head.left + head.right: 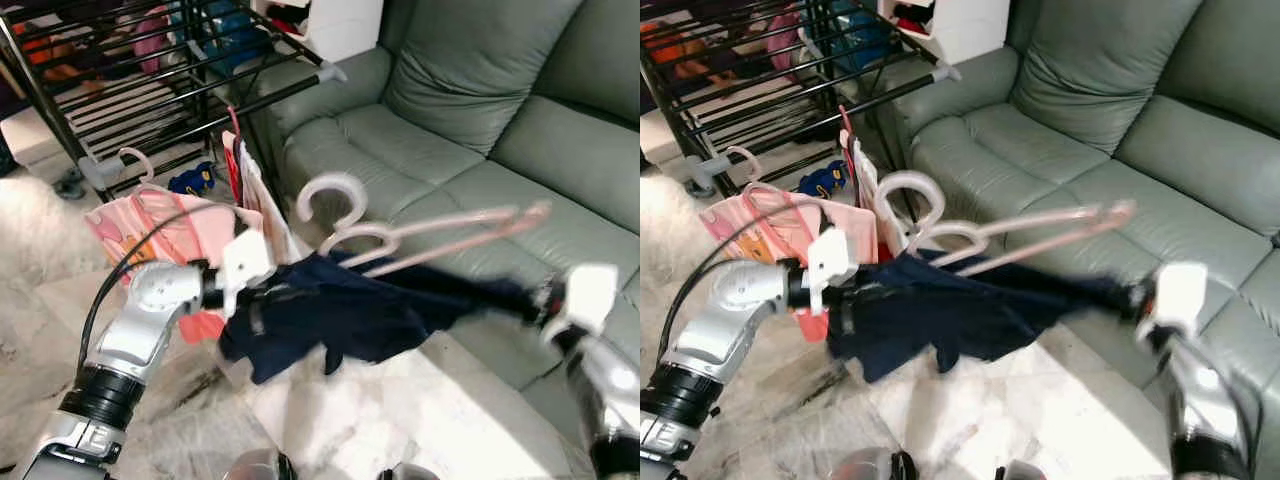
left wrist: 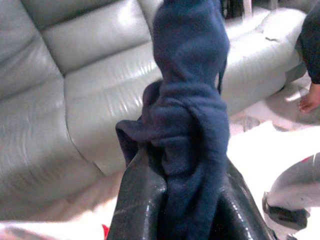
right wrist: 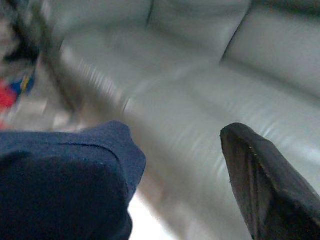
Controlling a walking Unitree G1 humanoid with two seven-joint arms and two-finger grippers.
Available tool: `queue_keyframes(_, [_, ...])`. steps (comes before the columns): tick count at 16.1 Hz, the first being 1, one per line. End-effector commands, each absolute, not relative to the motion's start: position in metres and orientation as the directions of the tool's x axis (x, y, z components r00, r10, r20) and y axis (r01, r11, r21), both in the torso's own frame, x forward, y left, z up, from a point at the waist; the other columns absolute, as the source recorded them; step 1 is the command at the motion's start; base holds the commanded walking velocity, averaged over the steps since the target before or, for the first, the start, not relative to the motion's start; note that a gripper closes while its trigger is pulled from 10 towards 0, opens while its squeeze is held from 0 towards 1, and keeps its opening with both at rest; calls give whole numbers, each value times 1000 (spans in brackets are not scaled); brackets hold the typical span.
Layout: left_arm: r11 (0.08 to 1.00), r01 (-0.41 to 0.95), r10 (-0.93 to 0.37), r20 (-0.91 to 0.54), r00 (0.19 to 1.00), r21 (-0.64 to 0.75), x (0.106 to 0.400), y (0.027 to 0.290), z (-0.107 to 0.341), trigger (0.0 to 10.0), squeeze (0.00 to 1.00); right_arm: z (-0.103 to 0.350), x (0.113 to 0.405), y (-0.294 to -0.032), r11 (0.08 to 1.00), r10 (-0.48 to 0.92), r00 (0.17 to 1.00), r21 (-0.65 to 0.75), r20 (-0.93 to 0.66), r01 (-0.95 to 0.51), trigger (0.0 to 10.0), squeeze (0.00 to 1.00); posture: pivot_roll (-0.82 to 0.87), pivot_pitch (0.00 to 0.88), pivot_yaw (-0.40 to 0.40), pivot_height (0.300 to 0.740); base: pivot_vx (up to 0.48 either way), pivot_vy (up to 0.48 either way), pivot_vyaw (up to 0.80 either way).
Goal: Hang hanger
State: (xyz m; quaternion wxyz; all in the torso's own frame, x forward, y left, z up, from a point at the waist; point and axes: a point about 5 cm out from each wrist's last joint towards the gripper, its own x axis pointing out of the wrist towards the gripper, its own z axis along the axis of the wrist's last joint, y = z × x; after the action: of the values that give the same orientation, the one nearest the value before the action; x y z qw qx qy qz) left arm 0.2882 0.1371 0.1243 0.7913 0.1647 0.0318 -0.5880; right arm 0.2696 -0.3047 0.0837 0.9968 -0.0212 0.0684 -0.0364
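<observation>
Hanger [image 1: 420,232] over grey sofa [image 1: 480,150] — navy garment [image 1: 350,310] stretched between grippers.

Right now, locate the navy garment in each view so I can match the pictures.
Left eye view: navy garment stretched across the middle, between the left claw and right claw.
Right eye view: mid-frame, under the pink hanger.
Left wrist view: bunched between the black fingers, centre.
Right wrist view: lower corner, blurred.
Shared landmark: the grey-green sofa.
</observation>
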Motion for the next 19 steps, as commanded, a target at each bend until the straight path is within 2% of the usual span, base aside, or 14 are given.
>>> queue_keyframes(1, [349,905,-873,-265,408,245,294,168,123,0,0,104,269,-326,980,-197,979,-46,-45,195,0,0,-34,0,61,740,0,0,0])
queue_keyframes(3, [384,905,-861,-283,423,185,292,172,107,0,0,129,284,-313,985,-163,984,-51,71,167,0,0,-38,0,55,740,0,0,0])
queue_keyframes(5, [376,910,-863,-292,412,171,289,171,102,0,0,138,289,-308,986,-158,981,-37,113,163,0,0,-38,0,52,740,0,0,0])
queue_keyframes(15, [237,937,-819,-466,334,255,274,177,61,0,0,156,300,-294,990,-117,976,-52,183,129,0,0,-42,0,46,740,0,0,0])
queue_keyframes(17, [232,934,-786,-513,345,273,275,177,53,0,0,156,302,-290,992,-98,978,-62,184,111,0,0,-44,0,44,740,0,0,0])
queue_keyframes(19, [244,914,-694,-599,399,326,279,179,40,0,0,156,302,-286,993,-83,979,-72,184,98,0,0,-47,0,45,740,0,0,0])
